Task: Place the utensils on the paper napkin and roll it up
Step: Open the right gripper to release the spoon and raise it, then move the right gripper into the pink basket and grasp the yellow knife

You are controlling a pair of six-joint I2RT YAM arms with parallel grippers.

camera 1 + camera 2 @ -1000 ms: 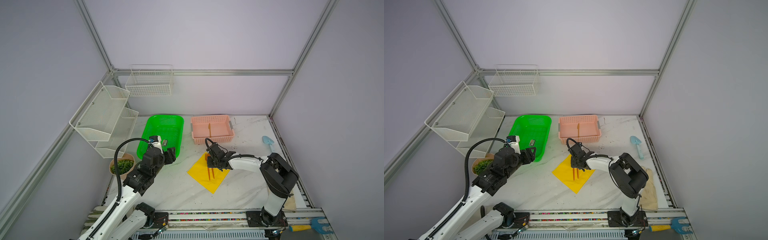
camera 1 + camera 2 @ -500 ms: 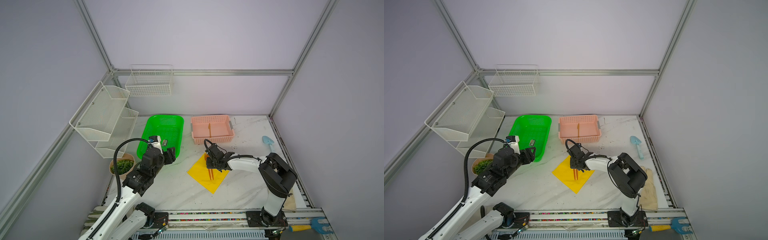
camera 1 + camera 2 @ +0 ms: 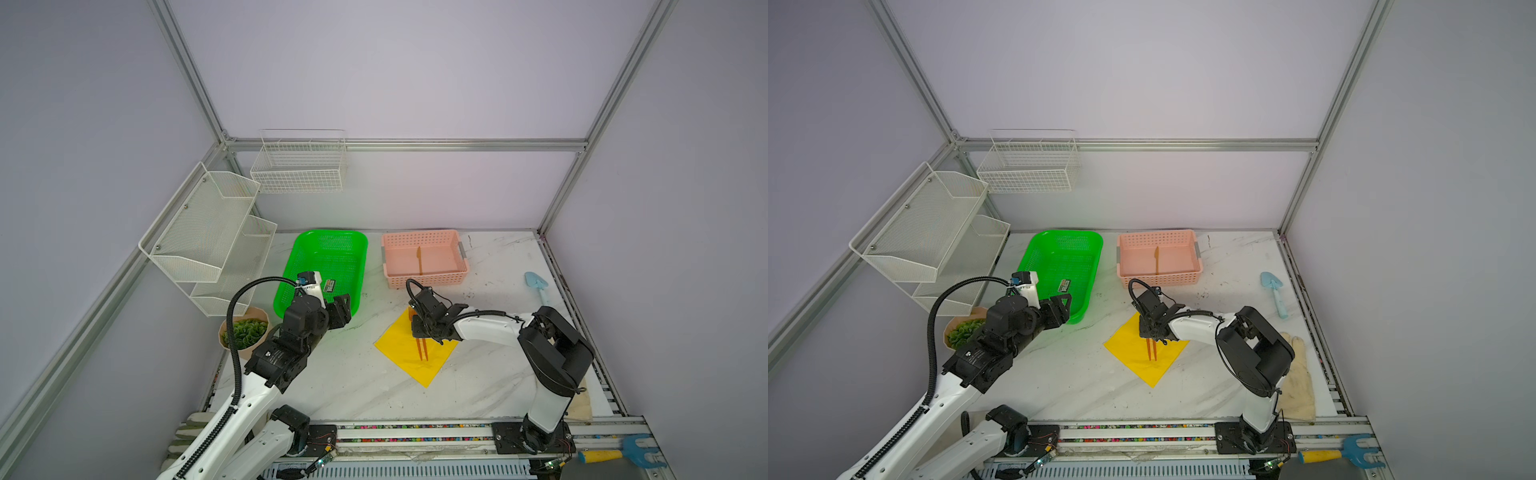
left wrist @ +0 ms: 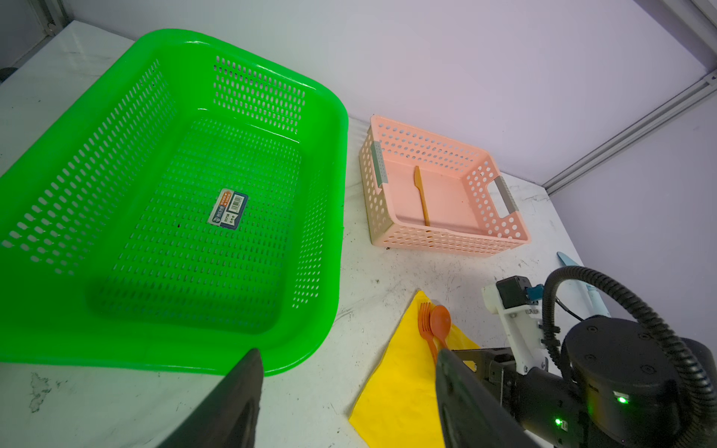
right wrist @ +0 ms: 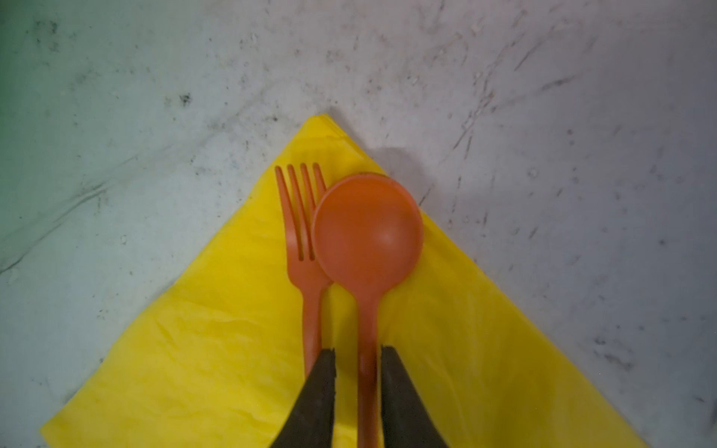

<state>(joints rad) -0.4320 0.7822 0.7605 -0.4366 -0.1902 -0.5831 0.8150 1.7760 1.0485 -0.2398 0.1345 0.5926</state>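
The yellow paper napkin [image 3: 415, 361] [image 3: 1142, 361] lies as a diamond on the marble table, in front of the pink basket. An orange spoon [image 5: 368, 232] and an orange fork [image 5: 300, 217] lie side by side on its far corner, the spoon's bowl overlapping the fork's tines. My right gripper [image 5: 357, 351] [image 3: 420, 332] stands low over their handles. Its jaws are slightly open, astride the spoon's handle with a gap showing. My left gripper [image 4: 345, 353] [image 3: 343, 309] hovers open and empty by the green basket's near corner, left of the napkin.
An empty green basket [image 3: 291, 291] stands at the back left. The pink basket [image 3: 465, 266] beside it holds an orange knife [image 3: 419, 259]. There is a light-blue trowel [image 3: 538, 286] at the right edge, a potted plant [image 3: 245, 332] at the left, a beige cloth [image 3: 1296, 382], and wire shelves [image 3: 208, 237] on the left wall.
My right gripper's jaws have parted off the spoon's handle, and the spoon now rests on the napkin beside the fork. The left arm has not moved.
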